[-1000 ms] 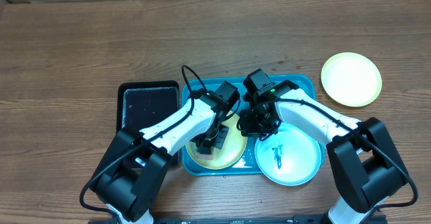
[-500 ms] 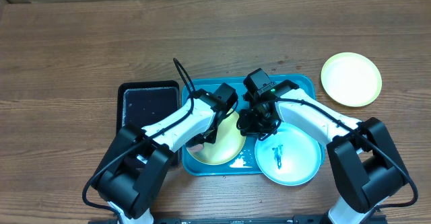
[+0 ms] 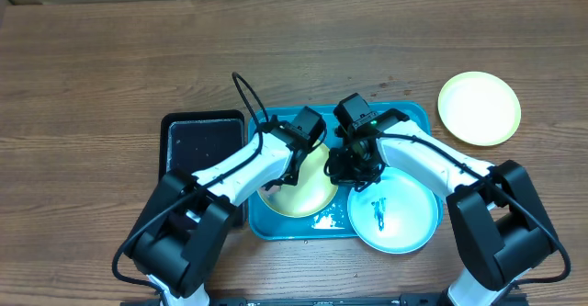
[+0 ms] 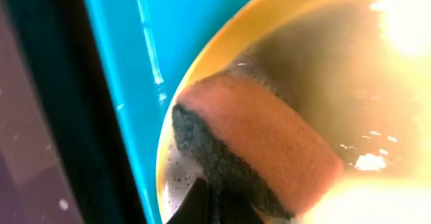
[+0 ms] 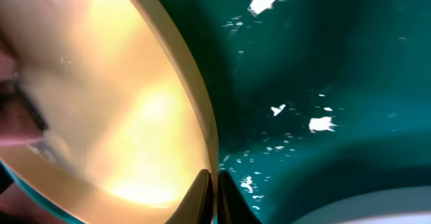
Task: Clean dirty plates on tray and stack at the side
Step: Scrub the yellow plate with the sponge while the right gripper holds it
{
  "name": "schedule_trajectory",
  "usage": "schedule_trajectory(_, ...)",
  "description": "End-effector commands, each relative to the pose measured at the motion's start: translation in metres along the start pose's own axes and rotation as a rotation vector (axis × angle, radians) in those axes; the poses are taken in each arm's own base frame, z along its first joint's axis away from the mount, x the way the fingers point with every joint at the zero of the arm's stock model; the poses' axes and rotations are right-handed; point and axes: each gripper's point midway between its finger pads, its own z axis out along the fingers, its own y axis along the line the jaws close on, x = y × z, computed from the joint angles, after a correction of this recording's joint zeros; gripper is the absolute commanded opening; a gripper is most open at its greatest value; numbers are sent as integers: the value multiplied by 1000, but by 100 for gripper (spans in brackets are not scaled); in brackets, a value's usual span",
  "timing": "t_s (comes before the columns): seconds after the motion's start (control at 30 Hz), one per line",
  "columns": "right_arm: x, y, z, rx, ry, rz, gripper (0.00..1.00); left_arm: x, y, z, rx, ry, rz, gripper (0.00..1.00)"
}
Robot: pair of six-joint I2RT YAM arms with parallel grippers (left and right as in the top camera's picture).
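brown wood-grain table (image 3: 110, 67) lies under everything. left claw (image 4: 209, 202) is clenched on a sponge (image 4: 262, 143), pink with a dark scouring side, pressed against the inner face of a yellow-green plate (image 3: 308, 191) just ahead of its tips. right claw (image 5: 215, 187) pinches that same plate's rim, and the plate appears tilted up off the teal tray (image 3: 409, 115) beneath both claws. white suds (image 5: 322, 124) fleck the wet tray floor beside the right claw. a light blue plate (image 3: 395, 216) with a dark smear sits just behind the right claw, toward the robot, overhanging the tray's rim. a second yellow-green plate (image 3: 479, 108) rests on the table well off to the right claw's outer side. a black tray (image 3: 202, 145) lies at the left claw's outer side, touching the teal one.
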Motion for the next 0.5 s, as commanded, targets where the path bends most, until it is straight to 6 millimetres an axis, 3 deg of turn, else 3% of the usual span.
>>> schedule_trajectory(0.0, -6, -1, -8, 6, -27, -9, 4, 18, -31, 5, 187, 112, 163, 4)
schedule_trajectory(0.23, -6, -1, -8, 6, -28, -9, 4, 66, -74, -22, 546, 286, 392, 4)
schedule_trajectory(0.47, -6, -1, -7, 7, -26, -9, 4, 71, -94, -38, 708, 288, 453, 4)
